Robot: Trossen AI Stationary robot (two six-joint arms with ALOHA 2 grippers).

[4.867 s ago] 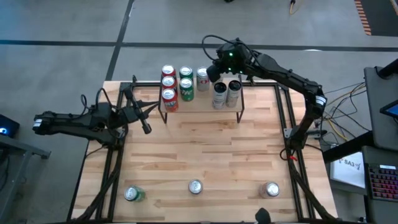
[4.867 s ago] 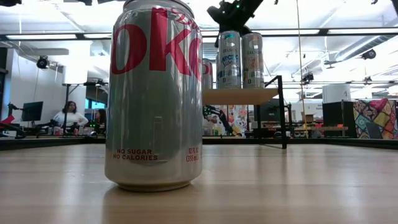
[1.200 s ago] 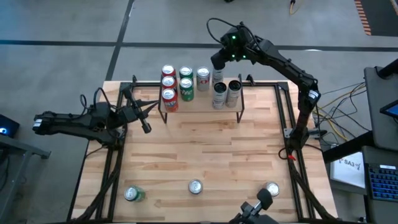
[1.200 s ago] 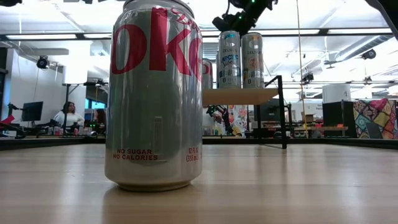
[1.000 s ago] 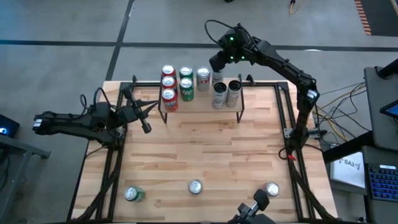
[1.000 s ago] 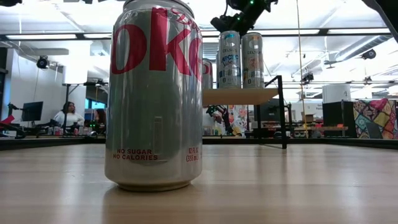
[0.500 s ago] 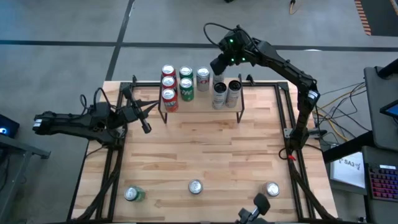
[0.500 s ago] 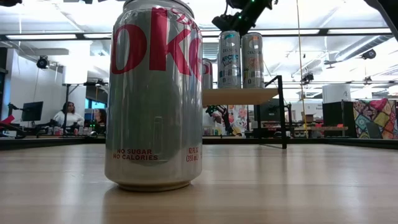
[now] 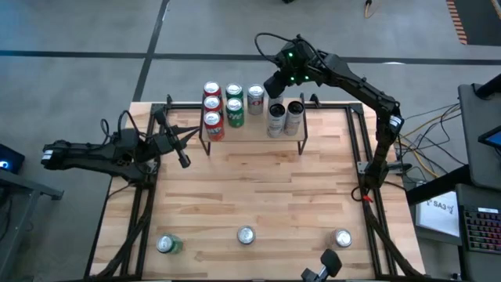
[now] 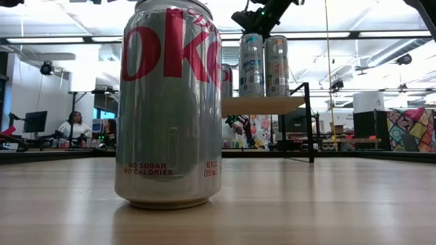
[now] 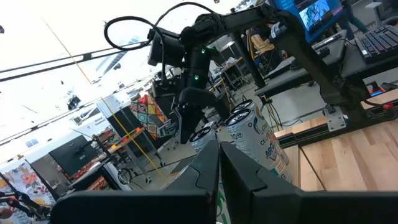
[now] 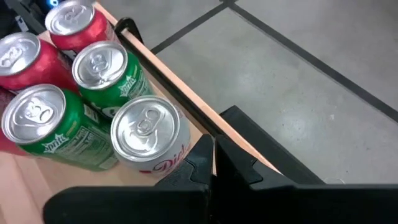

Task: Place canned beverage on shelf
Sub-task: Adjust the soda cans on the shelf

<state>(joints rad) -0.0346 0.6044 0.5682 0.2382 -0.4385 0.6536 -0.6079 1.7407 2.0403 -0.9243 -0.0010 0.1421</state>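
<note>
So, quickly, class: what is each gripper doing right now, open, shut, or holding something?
Left gripper: shut, holding nothing, at the table's left edge.
Right gripper: shut, holding nothing, above the shelf by the cans.

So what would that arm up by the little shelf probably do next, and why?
Probably swing back toward the table's near edge for another can. The right tool hangs shut and empty above the shelf, while a silver can nearest its side stands unshelved. The left tool waits shut at the table's left.

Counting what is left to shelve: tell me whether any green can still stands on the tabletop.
Yes, in the high view one green can stands on the tabletop near its front left corner, apart from the shelf.
</note>
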